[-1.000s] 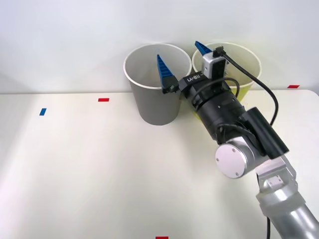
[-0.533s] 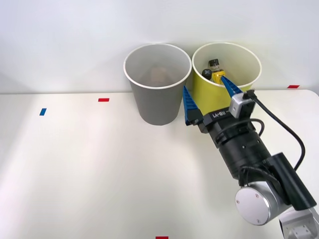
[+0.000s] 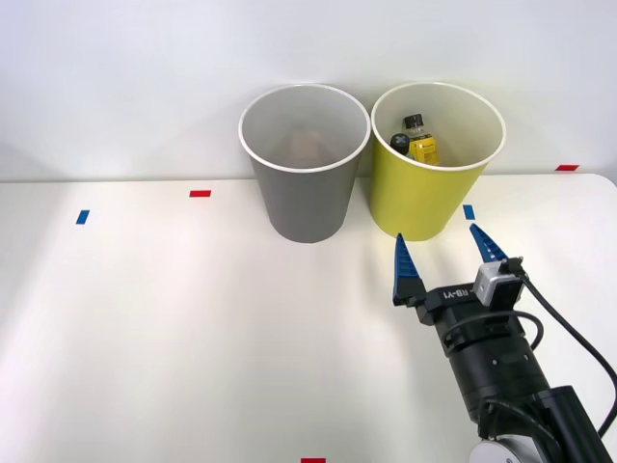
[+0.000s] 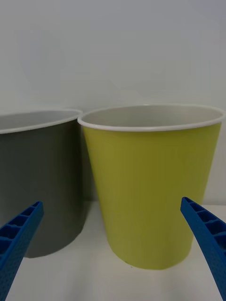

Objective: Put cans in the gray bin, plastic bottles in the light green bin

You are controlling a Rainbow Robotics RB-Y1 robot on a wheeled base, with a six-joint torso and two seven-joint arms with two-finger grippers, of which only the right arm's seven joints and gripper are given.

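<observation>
Black-capped plastic bottles (image 3: 418, 137) lie inside the light green bin (image 3: 424, 198), one with a yellow label; we see them leaning against the bin's white inner wall on the side away from us. We judge them light and thin-walled, stiff enough at the cap and shoulder but likely to dent and slip if squeezed at the middle; the neck just under the cap, or the labelled belly taken gently, would be the place to hold them. Touching the light green bin, or nearly so, on its left stands the gray bin (image 3: 304, 193), and a dim reddish shape (image 3: 307, 145) shows deep in it; we cannot tell whether that is the can. A can would be light and smooth-sided, best pinched across its round body.

In front of the light green bin, a little apart from its base, our right hand (image 3: 446, 258) hovers over the table (image 3: 174, 328) with its blue ribbed fingers (image 4: 207, 235) spread wide and nothing between them. No bottle or can lies on the table, so the sorting looks finished.
</observation>
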